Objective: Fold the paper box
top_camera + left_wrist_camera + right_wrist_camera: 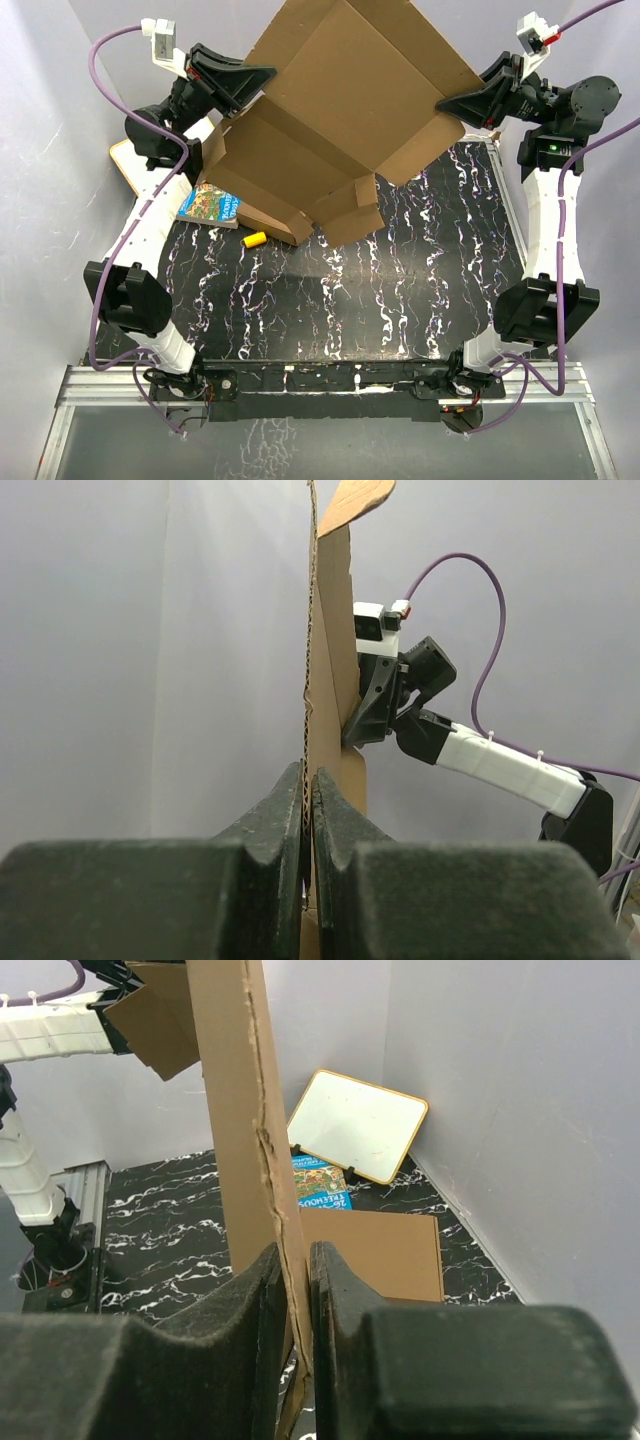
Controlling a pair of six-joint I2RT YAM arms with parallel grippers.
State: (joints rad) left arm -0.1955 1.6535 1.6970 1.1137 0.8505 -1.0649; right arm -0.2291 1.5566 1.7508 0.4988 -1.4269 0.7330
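With the left fingers (275, 825) and right fingers (340, 1295) each clamped on opposite edges of the unfolded paper box (340, 110), held raised over the tabletop (330, 300), you risk tearing or dropping it if the arms pull unevenly.

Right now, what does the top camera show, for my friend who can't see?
The left pincer and right pincer hold up a big unfolded paper box, each pinching an edge. A book lies on the black table below.
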